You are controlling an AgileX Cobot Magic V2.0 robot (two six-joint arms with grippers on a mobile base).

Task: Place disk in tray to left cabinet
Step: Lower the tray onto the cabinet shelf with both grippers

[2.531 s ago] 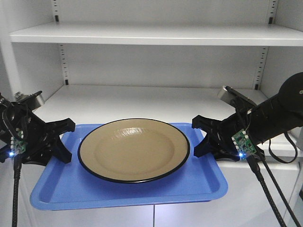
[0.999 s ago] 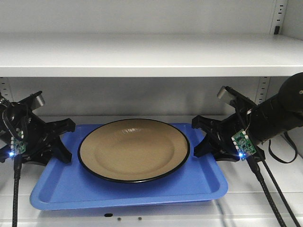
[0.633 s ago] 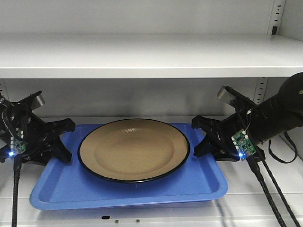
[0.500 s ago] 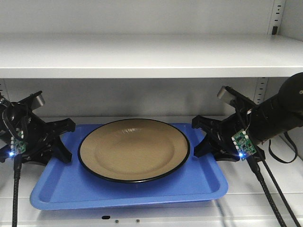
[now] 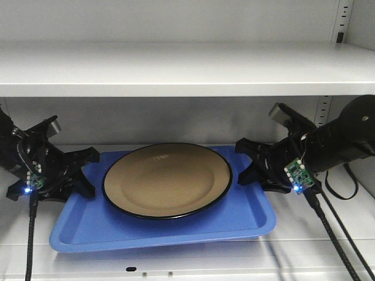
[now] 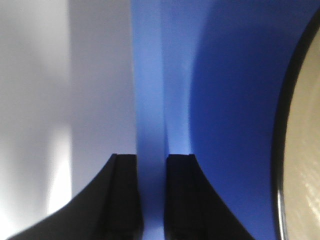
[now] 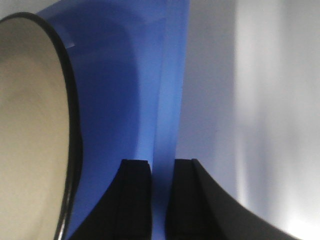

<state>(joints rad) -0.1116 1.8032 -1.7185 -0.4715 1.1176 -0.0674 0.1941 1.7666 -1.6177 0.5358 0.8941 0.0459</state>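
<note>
Front view: both arms carry the blue tray (image 5: 164, 225) tilted, right side higher, between cabinet (image 5: 187, 67) shelves, left gripper (image 5: 79, 172) and right gripper (image 5: 249, 167) on opposite short rims so the plate (image 5: 168, 180) stays centred. Left wrist view: jaws narrow, pinching the tray rim, plate edge beside. Right wrist view: same pinch. Only the front view shows the shelves.

Black arms (image 5: 343, 137), blue-lit green boards (image 5: 297, 174)
</note>
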